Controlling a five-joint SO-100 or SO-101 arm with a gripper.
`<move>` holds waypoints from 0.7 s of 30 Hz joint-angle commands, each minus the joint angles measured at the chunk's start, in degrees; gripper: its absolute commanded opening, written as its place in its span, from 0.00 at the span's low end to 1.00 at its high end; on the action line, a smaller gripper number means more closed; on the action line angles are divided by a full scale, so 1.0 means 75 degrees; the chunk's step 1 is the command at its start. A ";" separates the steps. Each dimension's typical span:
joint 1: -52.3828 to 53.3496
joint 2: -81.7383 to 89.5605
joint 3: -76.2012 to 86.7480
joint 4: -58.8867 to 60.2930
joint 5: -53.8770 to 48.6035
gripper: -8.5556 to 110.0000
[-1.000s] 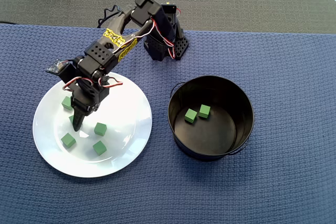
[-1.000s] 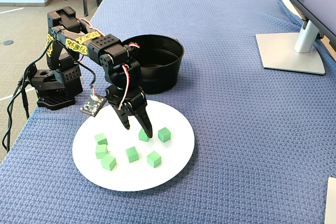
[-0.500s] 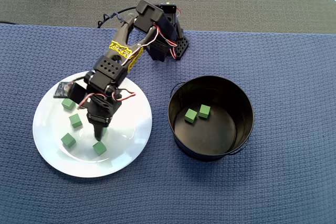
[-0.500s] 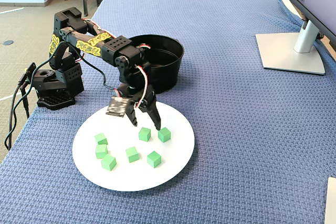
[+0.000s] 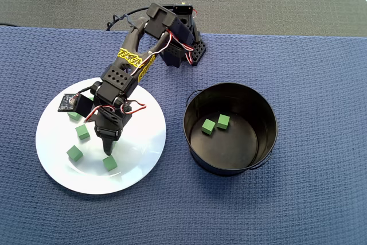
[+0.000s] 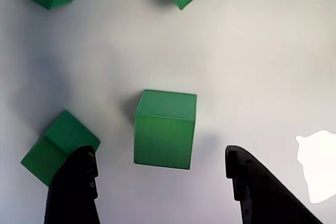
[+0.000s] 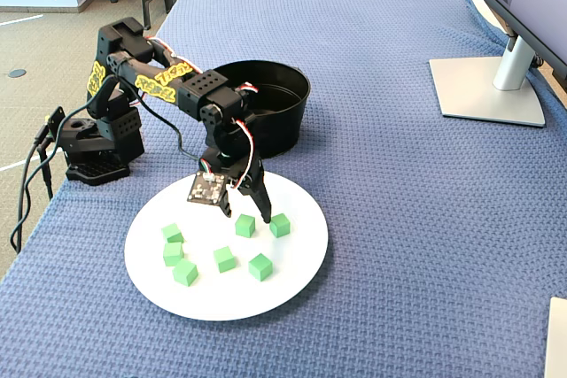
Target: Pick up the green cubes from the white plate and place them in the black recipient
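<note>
The white plate point(image 7: 292, 258) holds several green cubes. In the wrist view one green cube point(image 6: 165, 128) lies on the plate just ahead of my open gripper point(image 6: 160, 153), centred between the two black fingertips and touched by neither. Another cube point(image 6: 52, 150) sits partly behind the left fingertip point(image 6: 79, 182). In the fixed view the gripper point(image 7: 246, 212) points down over the plate's far part, straddling a cube point(image 7: 245, 226), with another cube point(image 7: 280, 225) beside it. The black recipient point(image 5: 264, 142) holds two green cubes point(image 5: 208, 126). In the overhead view the gripper point(image 5: 107, 146) hides the centred cube.
The arm's base point(image 7: 93, 143) stands on the blue cloth left of the pot in the fixed view. A monitor stand point(image 7: 487, 86) is at the far right. A camera board point(image 7: 205, 189) hangs beside the gripper. A dark cable point(image 7: 27, 183) runs off the table's left edge.
</note>
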 commanded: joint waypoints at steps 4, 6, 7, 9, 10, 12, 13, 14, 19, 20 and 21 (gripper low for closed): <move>0.0082 0.0070 -0.0293 -0.0117 -0.0094 0.27; 0.0082 0.0047 -0.0316 -0.0117 -0.0094 0.27; 0.0094 0.0012 -0.0340 -0.0129 -0.0094 0.27; 0.0117 -0.0035 -0.0387 -0.0176 -0.0094 0.27; 0.0129 -0.0070 -0.0410 -0.0176 -0.0117 0.26; 0.0164 -0.0105 -0.0457 -0.0176 -0.0164 0.23; 0.0176 -0.0117 -0.0469 -0.0176 -0.0176 0.22; 0.0187 -0.0129 -0.0480 -0.0176 -0.0176 0.21; 0.0234 -0.0117 -0.0480 -0.0258 0.0000 0.07; 0.0246 -0.0117 -0.0480 -0.0293 0.0012 0.07; 0.0281 -0.0117 -0.0480 -0.0352 0.0070 0.07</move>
